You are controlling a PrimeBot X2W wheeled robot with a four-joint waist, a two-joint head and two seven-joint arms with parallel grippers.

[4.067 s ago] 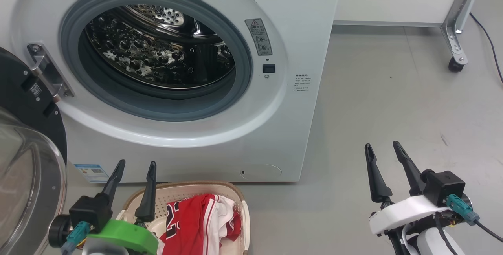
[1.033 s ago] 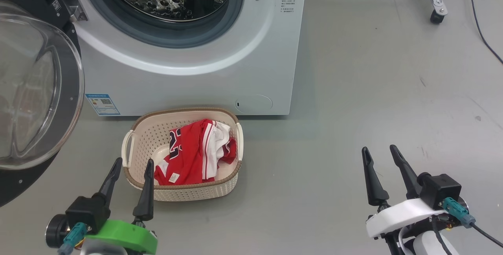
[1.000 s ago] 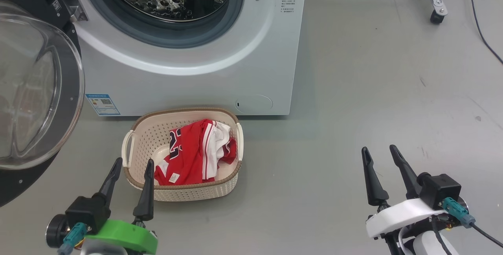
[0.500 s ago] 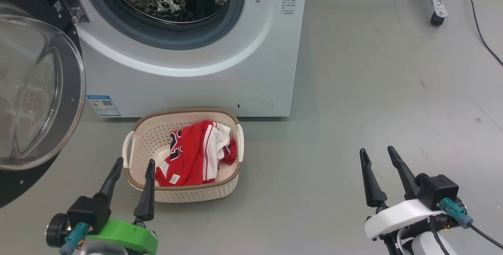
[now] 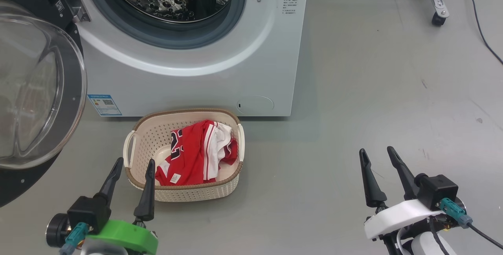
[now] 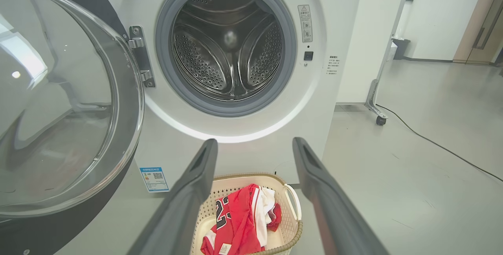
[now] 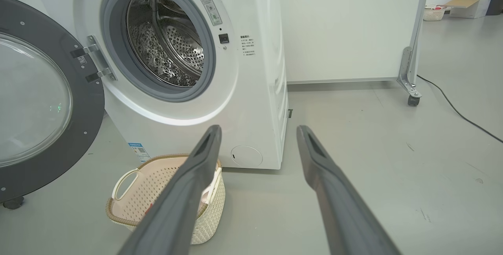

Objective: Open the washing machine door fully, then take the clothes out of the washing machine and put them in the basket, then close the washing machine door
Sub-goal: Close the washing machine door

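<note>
Clothes were heaped in the basket, just past the left gripper; it and the right gripper were spread open, empty. Beyond, the washing machine was seen emptied, so its wide-swung door was judged due for closing by a push on its rim.

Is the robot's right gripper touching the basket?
Apart. In the head view, a wide stretch of bare floor lies between the open right gripper and the basket.
</note>
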